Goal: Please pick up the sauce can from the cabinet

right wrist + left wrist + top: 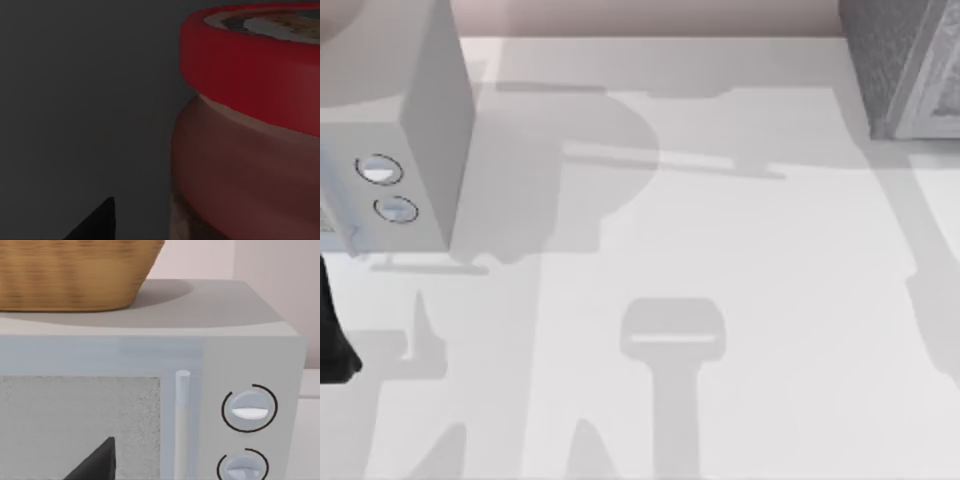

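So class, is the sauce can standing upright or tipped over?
Upright: the sauce can stands with its red lid on top, in dark surroundings.

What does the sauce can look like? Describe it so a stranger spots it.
Start at the grey cabinet at the top view's upper right. The right wrist view faces the sauce can close up in a dark space. It is a reddish cylinder whose bright red lid bears a round dark-and-white emblem, unlike the white microwave.
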Controlling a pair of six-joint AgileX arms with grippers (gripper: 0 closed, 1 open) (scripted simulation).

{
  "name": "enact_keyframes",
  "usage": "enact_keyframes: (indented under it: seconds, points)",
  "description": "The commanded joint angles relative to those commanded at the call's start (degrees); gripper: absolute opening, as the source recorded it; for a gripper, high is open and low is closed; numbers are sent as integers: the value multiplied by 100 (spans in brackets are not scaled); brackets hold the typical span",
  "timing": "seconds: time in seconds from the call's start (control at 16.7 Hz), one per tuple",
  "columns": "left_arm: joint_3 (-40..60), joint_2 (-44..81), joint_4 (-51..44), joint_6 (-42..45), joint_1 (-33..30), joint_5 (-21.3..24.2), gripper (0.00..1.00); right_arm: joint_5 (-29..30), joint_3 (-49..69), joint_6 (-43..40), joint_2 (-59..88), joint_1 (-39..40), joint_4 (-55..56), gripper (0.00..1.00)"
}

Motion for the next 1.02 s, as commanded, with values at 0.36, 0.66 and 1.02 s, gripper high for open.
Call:
enact_keyframes:
  seconds: [0.36, 0.66, 1.02]
  points:
    - [0, 0, 0, 0, 0, 0, 100, -1, 6, 0, 5, -1, -1, 85]
    - [0, 0, 0, 0, 0, 0, 100, -1, 6, 0, 5, -1, -1, 47]
    - [0, 0, 0, 0, 0, 0, 100, -1, 6, 0, 5, -1, -1, 2]
